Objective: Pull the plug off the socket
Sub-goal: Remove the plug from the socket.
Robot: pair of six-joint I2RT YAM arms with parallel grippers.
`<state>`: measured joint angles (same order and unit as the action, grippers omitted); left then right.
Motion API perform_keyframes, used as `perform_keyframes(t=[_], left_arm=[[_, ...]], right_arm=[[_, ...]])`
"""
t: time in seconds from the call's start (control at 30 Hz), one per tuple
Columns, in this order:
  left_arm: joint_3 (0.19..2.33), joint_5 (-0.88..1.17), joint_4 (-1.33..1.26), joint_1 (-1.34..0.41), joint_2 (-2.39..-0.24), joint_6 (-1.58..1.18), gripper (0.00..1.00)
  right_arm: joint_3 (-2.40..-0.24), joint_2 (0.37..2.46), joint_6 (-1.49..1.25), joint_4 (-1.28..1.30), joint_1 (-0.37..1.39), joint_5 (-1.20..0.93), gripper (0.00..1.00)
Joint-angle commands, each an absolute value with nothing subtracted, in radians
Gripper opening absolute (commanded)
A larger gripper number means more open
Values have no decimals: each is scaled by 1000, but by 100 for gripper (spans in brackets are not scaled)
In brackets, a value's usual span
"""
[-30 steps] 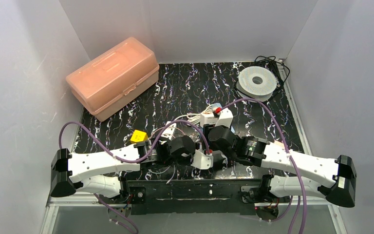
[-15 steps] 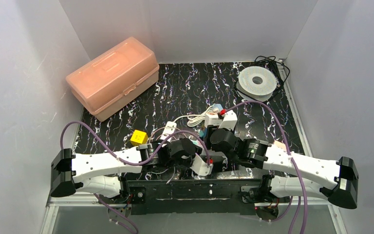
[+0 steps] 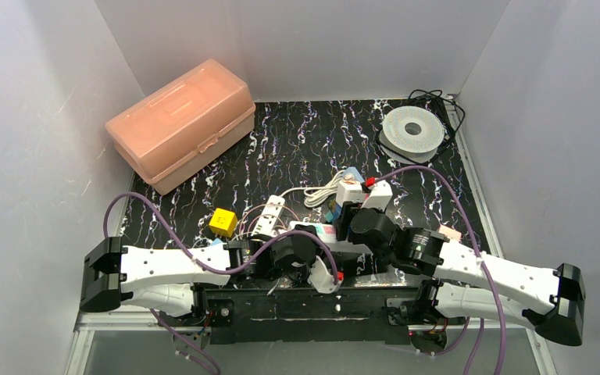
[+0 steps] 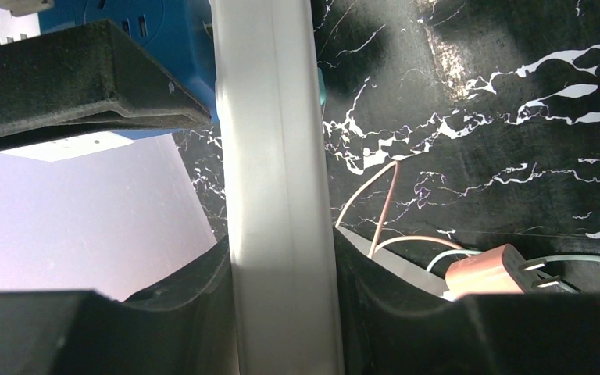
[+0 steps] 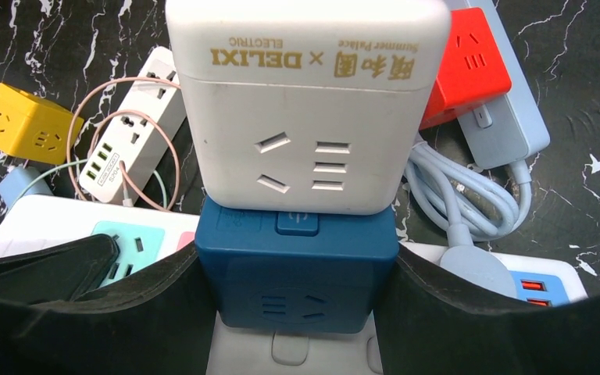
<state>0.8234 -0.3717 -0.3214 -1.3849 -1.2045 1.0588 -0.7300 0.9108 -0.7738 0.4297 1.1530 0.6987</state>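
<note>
Fingers of the right gripper hide the blue cube's flanks.

Black tabletop shows white veins; far-left corner box looks peach; yellow cube, blue cube, white cube, white strip.

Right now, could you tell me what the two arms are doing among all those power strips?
The left gripper has its jaws closed across a white power strip. The right gripper has its jaws around a blue cube socket that appears to stand on that strip, with a white DELIXI cube socket stacked against its far side. Whether the blue cube's plug has come free of the strip cannot be seen.
</note>
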Motion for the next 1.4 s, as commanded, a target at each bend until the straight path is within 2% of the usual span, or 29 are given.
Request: perform_keyframes(t=[0.0,0.73,1.03,1.07,1.1,1.2,1.3,1.37], left_arm=[[758,-221,-136,-1446,-1235,1146,0],[680,-267,-184,-1503,-1313,1033,0],[680,-316,-271,-1503,-1412,1011,0],[676,-329,-288,-1504,-1432,1013,2],[665,-339,-322,-1504,-1451,1026,10],[626,-345,-400,-1504,-1512,1069,24],[598,-350,-466,-1503,-1565,1111,46],[603,-377,-487,-1497,-1601,1109,55]], right_arm=[[-759,833,-703,127,1134,852,1],[-652,792,-669,26,1124,991,1],[-589,751,-632,-60,1119,944,1],[-583,736,-625,-64,1118,931,1],[-579,720,-624,-56,1118,928,1],[-580,680,-634,-11,1118,924,1],[-587,647,-638,34,1118,917,1],[-594,638,-627,42,1118,908,1]])
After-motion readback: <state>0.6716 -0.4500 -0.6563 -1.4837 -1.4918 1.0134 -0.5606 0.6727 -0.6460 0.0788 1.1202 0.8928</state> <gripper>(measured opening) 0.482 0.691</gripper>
